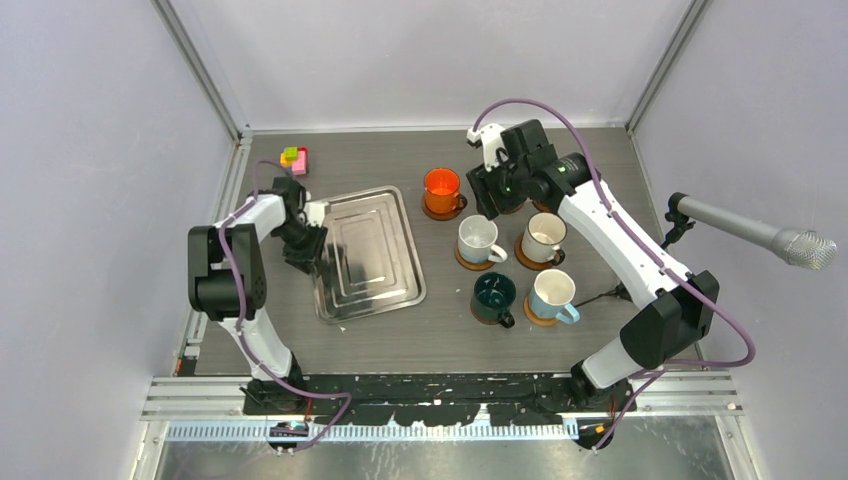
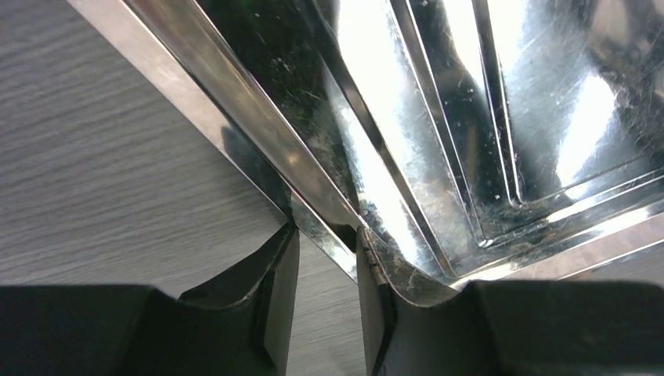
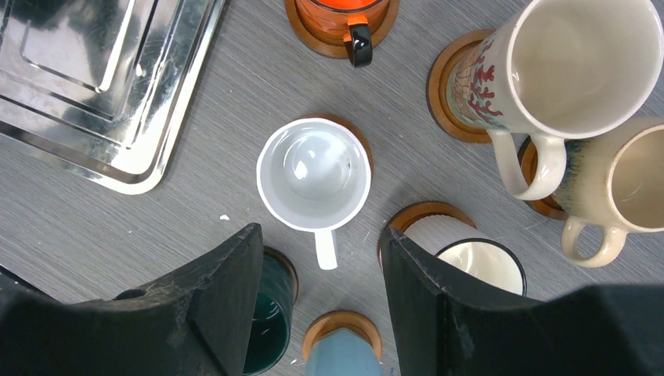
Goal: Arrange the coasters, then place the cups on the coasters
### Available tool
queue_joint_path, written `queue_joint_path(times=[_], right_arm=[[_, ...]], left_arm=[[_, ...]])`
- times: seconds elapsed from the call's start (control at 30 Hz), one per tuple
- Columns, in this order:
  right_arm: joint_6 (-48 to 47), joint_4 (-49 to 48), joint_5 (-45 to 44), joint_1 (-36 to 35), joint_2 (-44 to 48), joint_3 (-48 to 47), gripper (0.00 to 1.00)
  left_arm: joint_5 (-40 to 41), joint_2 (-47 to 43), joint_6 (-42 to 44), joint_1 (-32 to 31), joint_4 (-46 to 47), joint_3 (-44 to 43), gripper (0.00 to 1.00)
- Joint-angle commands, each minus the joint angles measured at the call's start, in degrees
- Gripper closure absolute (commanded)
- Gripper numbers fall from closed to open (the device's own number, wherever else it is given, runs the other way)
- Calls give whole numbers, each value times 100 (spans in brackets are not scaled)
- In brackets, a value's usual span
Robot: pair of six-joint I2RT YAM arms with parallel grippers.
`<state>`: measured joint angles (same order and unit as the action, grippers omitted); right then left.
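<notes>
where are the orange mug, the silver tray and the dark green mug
orange mug (image 1: 441,185): top external view, on its orange inside
silver tray (image 1: 372,250): top external view, on its bare flat floor
dark green mug (image 1: 493,292): top external view, on its dark inside

The grey wood-grain table (image 1: 400,340) carries a shiny rectangular metal tray (image 1: 370,250), lying flat-side down left of the middle. To the right of the tray, round brown coasters (image 3: 438,90) lie close together in a loose cluster, each with a mug (image 1: 441,185) standing on it. Beyond the tray's far left corner, near the table's back edge, sits a small heap of coloured blocks (image 1: 295,158).
</notes>
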<state>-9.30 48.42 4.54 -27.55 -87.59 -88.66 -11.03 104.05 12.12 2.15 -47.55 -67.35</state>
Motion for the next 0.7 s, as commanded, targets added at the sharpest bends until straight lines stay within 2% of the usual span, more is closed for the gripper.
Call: queue_joint_path(times=[0.0,0.07,0.13,0.37,0.47,0.67], right_arm=[[-50,-217,-62,44,303,32,38],[-54,-234,-69,49,313,26,38],[-31,-248,-62,63,301,12,38],[189,-286,123,216,265,-188,31],[335,-304,337,394,247,-349,29],[696,-421,677,833,262,-649,25]], left_arm=[[-11,-380,408,-22,-225,172,66],[34,-429,518,-22,-250,208,66],[53,-475,592,-22,-307,167,61],[-459,-1106,834,-22,-749,-523,20],[-506,-1296,825,-24,-1052,-1208,1],[-555,-897,482,2,-2193,-3479,0]])
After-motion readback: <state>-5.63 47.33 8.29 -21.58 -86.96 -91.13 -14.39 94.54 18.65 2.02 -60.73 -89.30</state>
